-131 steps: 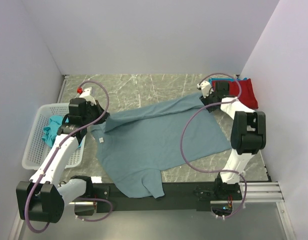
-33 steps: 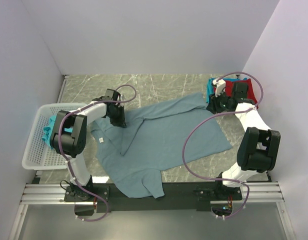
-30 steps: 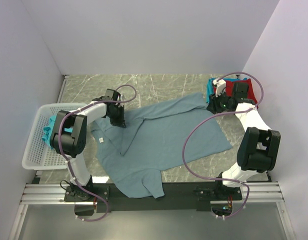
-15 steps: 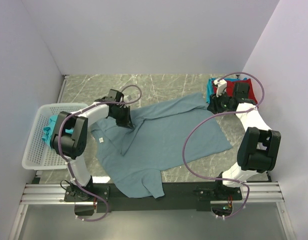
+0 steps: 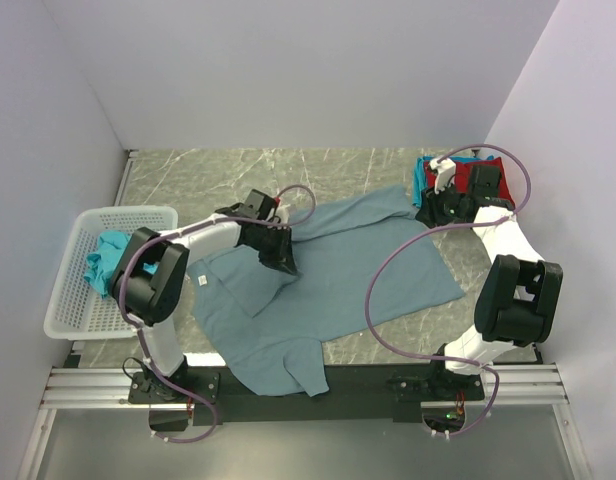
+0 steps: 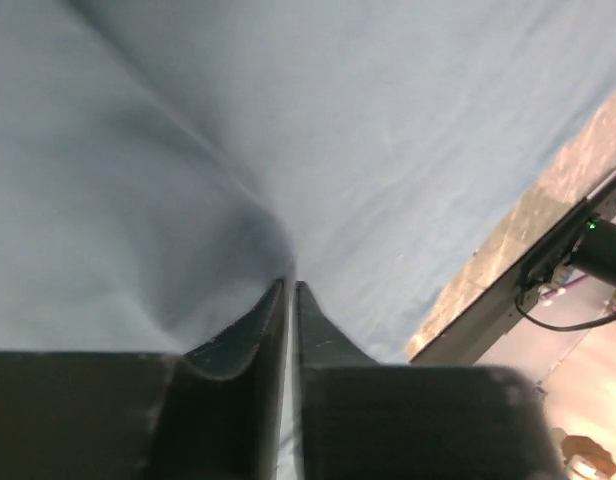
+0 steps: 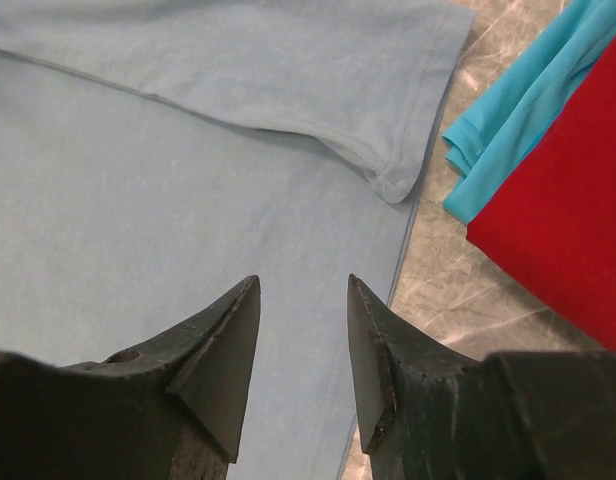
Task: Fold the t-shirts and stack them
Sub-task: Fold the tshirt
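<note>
Blue-grey shirt (image 5: 373, 265), spread mid-frame, has had its left edge dragged inward by the left end effector (image 5: 285, 262), pinched shut on it, so the first fold looks underway. Right end effector (image 7: 303, 290) is held apart, empty, upper right.

A soft, matt blue-grey t-shirt (image 5: 348, 270) of cloth covers the frame's middle, on a smooth, marble-veined grey surface (image 5: 218, 175). Upper right, a red t-shirt (image 7: 568, 190) and a teal t-shirt (image 7: 508, 110) show matt knit cloth. Left, a white plastic lattice basket (image 5: 68, 312).
</note>
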### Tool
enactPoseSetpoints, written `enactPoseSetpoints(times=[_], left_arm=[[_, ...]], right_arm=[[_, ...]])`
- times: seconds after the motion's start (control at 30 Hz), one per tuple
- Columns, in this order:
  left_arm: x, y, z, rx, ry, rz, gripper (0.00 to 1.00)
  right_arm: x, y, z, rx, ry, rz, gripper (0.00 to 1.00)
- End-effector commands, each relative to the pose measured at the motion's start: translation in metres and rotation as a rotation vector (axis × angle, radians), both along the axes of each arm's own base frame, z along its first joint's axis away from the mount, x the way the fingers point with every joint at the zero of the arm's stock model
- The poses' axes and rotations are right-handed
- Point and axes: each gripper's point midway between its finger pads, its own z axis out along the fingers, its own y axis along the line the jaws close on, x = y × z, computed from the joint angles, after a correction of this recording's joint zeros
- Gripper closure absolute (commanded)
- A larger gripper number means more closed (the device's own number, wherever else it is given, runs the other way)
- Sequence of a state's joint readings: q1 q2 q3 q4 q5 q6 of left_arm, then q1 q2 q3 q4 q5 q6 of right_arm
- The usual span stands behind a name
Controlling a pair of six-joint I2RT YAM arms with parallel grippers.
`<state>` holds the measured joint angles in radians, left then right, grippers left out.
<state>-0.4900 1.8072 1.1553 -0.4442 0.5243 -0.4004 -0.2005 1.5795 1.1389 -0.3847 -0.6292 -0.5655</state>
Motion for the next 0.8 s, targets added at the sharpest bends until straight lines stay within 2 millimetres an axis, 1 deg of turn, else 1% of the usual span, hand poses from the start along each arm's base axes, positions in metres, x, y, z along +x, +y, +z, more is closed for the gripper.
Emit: enactPoseSetpoints(times=[0.0,0.07,0.1,0.2,0.3,0.33,0.37,0.4,0.43,0.47,0.5,0.53,0.57,0.6,0.63,0.67,0.7,0.73,0.77], left_arm=[[0.0,-0.019,0.01,-0.045,-0.02,-0.007,0.77],[-0.002,-0.024,0.008,-0.048,-0.012,-0.014,0.66],[-0.003,-0.027,0.009,-0.058,-0.013,-0.023,0.64],[0.0,-0.028,0.018,-0.066,-0.041,-0.021,0.62],[0.01,-0.021,0.041,-0.046,-0.15,-0.022,0.6],[0.015,-0.013,0.053,-0.009,-0.209,-0.002,0.6],[0.021,-0.008,0.063,0.01,-0.256,0.007,0.59],[0.024,-0.003,0.071,0.031,-0.31,0.002,0.59],[0.032,0.01,0.088,0.071,-0.397,0.052,0.58],[0.035,0.017,0.096,0.09,-0.443,0.074,0.57],[0.039,0.026,0.104,0.117,-0.491,0.095,0.54],[0.039,0.034,0.124,0.116,-0.555,0.127,0.5],[0.042,0.048,0.124,0.163,-0.589,0.175,0.46],[0.042,0.056,0.127,0.173,-0.61,0.201,0.35],[0.036,0.066,0.128,0.182,-0.625,0.221,0.3],[0.033,0.07,0.127,0.184,-0.629,0.232,0.27],[0.034,0.081,0.128,0.202,-0.641,0.267,0.25],[0.028,0.086,0.114,0.22,-0.613,0.265,0.25],[0.025,0.089,0.107,0.226,-0.595,0.264,0.25]], right_arm=[[-0.002,-0.001,0.018,0.011,-0.037,-0.005,0.52],[-0.001,-0.002,0.018,0.009,-0.038,-0.007,0.52],[-0.002,-0.002,0.017,0.009,-0.035,-0.006,0.52],[-0.002,-0.004,0.014,0.004,-0.026,-0.009,0.52],[-0.001,-0.005,0.005,-0.003,0.003,-0.004,0.52],[-0.001,-0.005,0.003,-0.001,0.021,0.0,0.52],[-0.001,-0.006,-0.004,0.001,0.049,0.0,0.52],[0.0,-0.006,-0.008,0.0,0.065,-0.002,0.5],[0.004,-0.008,-0.008,-0.004,0.072,-0.011,0.5],[0.007,-0.014,-0.019,-0.022,0.103,-0.04,0.5],[0.012,-0.015,-0.02,-0.022,0.115,-0.065,0.49],[0.019,-0.019,-0.017,-0.03,0.115,-0.084,0.49],[0.023,-0.021,-0.026,-0.033,0.145,-0.1,0.49],[0.027,-0.021,-0.028,-0.04,0.158,-0.109,0.49],[0.033,-0.022,-0.03,-0.044,0.174,-0.108,0.49],[0.036,-0.02,-0.031,-0.051,0.182,-0.105,0.49],[0.039,-0.02,-0.032,-0.074,0.183,-0.094,0.5],[0.044,-0.018,-0.029,-0.085,0.181,-0.086,0.5],[0.045,-0.018,-0.035,-0.096,0.197,-0.079,0.49]])
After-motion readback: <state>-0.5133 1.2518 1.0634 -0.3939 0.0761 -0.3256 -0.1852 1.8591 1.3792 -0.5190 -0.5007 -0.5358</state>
